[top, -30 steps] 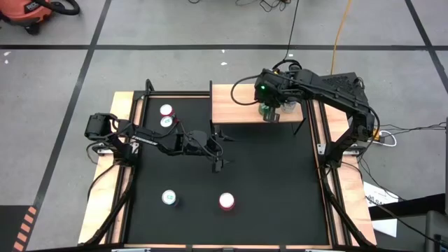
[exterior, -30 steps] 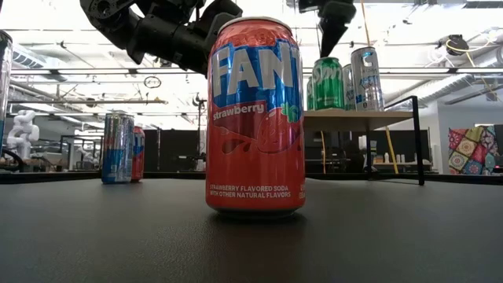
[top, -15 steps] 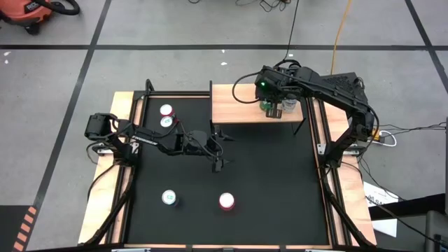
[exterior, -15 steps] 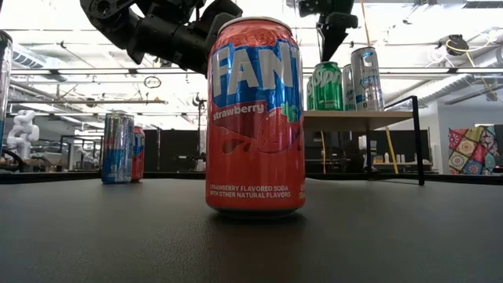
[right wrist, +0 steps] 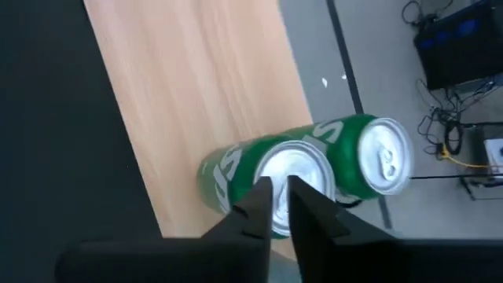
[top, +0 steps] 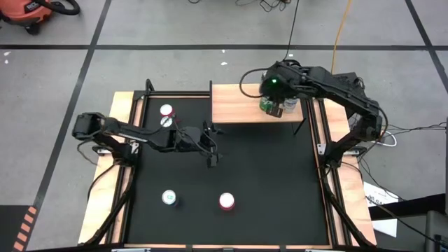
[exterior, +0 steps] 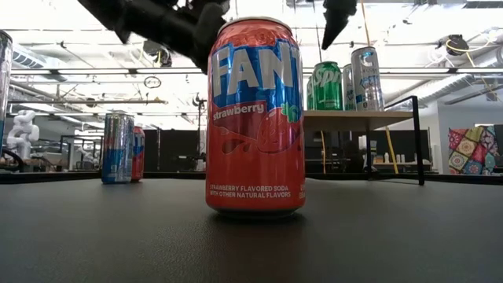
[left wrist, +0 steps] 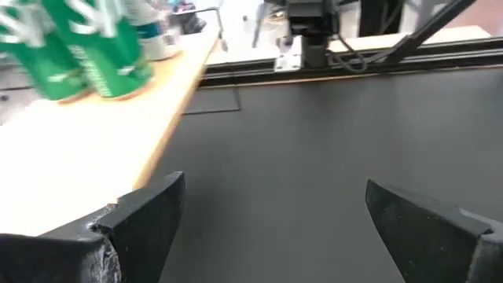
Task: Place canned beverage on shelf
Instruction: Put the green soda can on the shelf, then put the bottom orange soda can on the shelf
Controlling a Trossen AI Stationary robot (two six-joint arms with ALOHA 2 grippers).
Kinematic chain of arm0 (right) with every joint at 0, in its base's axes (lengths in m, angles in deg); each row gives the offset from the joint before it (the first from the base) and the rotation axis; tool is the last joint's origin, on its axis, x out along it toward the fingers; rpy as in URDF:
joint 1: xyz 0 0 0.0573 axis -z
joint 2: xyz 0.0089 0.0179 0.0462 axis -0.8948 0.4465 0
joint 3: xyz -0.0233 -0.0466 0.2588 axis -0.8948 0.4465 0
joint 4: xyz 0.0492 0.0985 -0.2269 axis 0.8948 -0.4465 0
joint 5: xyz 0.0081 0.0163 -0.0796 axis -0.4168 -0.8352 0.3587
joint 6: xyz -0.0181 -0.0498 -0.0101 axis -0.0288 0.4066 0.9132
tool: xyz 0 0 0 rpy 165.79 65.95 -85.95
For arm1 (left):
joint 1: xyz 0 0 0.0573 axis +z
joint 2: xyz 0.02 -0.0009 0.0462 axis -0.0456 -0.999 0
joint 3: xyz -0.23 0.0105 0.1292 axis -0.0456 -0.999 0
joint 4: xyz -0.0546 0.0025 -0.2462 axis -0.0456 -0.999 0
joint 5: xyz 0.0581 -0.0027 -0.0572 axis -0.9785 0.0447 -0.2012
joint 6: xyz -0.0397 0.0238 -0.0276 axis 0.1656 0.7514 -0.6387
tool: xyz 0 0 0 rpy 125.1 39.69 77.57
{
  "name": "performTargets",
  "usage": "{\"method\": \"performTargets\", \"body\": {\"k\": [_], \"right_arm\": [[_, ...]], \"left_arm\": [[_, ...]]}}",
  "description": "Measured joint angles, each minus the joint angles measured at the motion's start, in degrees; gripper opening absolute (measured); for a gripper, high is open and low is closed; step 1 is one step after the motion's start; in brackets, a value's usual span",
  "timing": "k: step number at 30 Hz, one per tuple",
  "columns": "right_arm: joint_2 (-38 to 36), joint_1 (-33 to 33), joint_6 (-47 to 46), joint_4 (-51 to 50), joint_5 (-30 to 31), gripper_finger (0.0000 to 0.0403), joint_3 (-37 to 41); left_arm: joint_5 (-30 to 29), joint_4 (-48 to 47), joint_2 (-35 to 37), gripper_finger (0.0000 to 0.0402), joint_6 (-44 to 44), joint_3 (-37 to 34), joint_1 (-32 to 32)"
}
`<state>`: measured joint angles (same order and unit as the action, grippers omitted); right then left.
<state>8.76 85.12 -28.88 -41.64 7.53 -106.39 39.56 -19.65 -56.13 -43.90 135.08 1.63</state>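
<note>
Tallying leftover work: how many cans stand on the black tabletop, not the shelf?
4: a pair at back left, rear can and next can; front-left can; red can at front centre. None seems hidden.

The shelf (top: 238, 103) stands at the table's (top: 280, 182) far edge, with cans (top: 276, 106) grouped at its right end. Two cans (top: 166, 116) stand at the far left, and two more (top: 197, 200) near the front edge, well apart.
</note>
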Motion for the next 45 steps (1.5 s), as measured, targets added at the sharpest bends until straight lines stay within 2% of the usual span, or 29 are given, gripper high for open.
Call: {"method": "performTargets", "body": {"k": [4,7,9,15,17,19,22,29,32,35,38,40,45], "right_arm": [[-2.13,0.03,-5.27,3.26,-4.93,0.0097,-0.01],[-3.41,-0.35,-14.02,6.49,-10.92,0.0141,-0.14],[-3.50,-1.81,-17.89,7.92,-12.28,0.0165,-0.16],[-3.37,-10.85,-20.46,12.83,-2.96,0.0188,1.94],[-3.78,-14.06,-20.54,15.92,-0.39,0.0186,4.64],[-4.62,-16.78,-20.69,20.55,0.14,0.0182,8.10],[-6.35,-20.81,-22.18,27.27,-0.03,0.0177,14.87],[-9.25,-31.62,-22.97,46.44,-0.40,0.0177,33.11],[-8.65,-35.50,-22.38,58.06,-2.33,0.0177,40.08],[-7.54,-37.76,-22.24,69.36,-7.00,0.0177,45.64],[-5.73,-38.80,-22.62,77.06,-11.61,0.0179,48.11],[-4.64,-39.48,-22.99,77.47,-13.07,0.0188,48.47],[-1.54,-41.57,-21.55,80.69,-13.60,0.0241,48.39]], "left_arm": [[-6.11,-9.15,7.56,0.0393,-1.40,0.00,-2.39],[-12.81,-17.66,13.27,0.0393,-2.26,0.00,-5.94],[-18.15,-23.24,16.81,0.0393,-4.11,0.00,-8.74],[-32.33,-39.45,26.19,0.0393,-13.37,-1.83,-14.46],[-34.00,-42.80,29.46,0.0393,-17.89,-3.90,-14.08],[-33.97,-43.25,32.35,0.0393,-21.95,-6.34,-13.56],[-31.66,-38.58,34.87,0.0393,-25.15,-11.08,-14.31],[-16.48,-13.85,31.85,0.0393,-13.80,-20.25,-18.73],[-14.41,-8.18,28.92,0.0393,-11.61,-20.59,-20.35],[-14.26,-4.27,25.90,0.0393,-10.23,-20.59,-21.03],[-14.29,-2.78,23.29,0.0393,-10.05,-20.59,-21.06],[-14.31,-1.51,21.84,0.0393,-10.07,-20.57,-21.06],[-14.35,-0.75,19.85,0.0393,-10.05,-20.57,-21.06]]}}
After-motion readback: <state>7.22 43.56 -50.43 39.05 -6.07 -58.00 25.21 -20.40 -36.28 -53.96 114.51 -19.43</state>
